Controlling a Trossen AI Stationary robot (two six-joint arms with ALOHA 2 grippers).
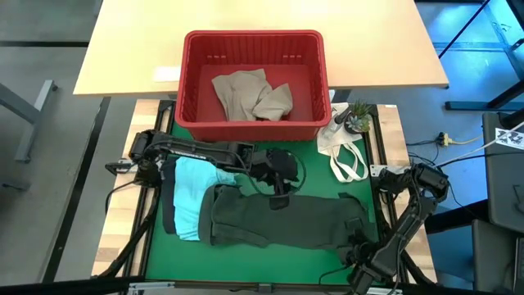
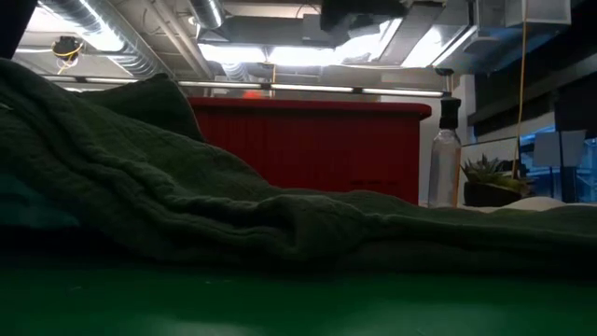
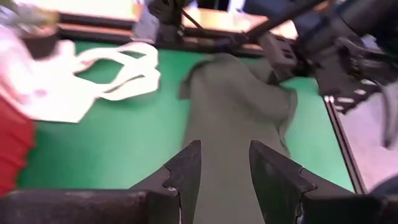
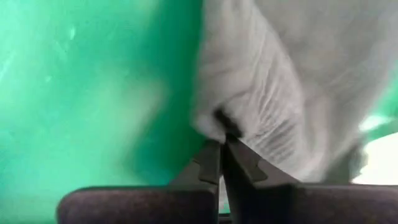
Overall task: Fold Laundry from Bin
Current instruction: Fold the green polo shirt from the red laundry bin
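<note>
A dark olive green garment (image 1: 286, 220) lies spread across the green mat (image 1: 319, 176); in the low view it (image 2: 233, 215) fills the foreground. A light teal garment (image 1: 195, 192) lies at its left end, on something dark. A beige-tan garment (image 1: 250, 94) rests in the red bin (image 1: 254, 127) at the far side. My left gripper (image 3: 225, 146) hangs open over the olive garment's far edge (image 1: 278, 184). My right gripper (image 4: 222, 140) is shut on the olive garment's right end, near the table's near right corner (image 1: 358, 243). My right gripper pinches a small bunched fold at the edge of the olive garment (image 4: 217, 121) between its two fingertips. The fingers come from above, pointing steeply down. The rest of the garment lies slack on the mat.
A white cloth bag with loop handles (image 1: 344, 152) lies on the mat's far right corner. A spray bottle (image 2: 446, 159) and a small potted plant (image 1: 358, 119) stand next to the bin. Bare mat shows between the bag and the olive garment.
</note>
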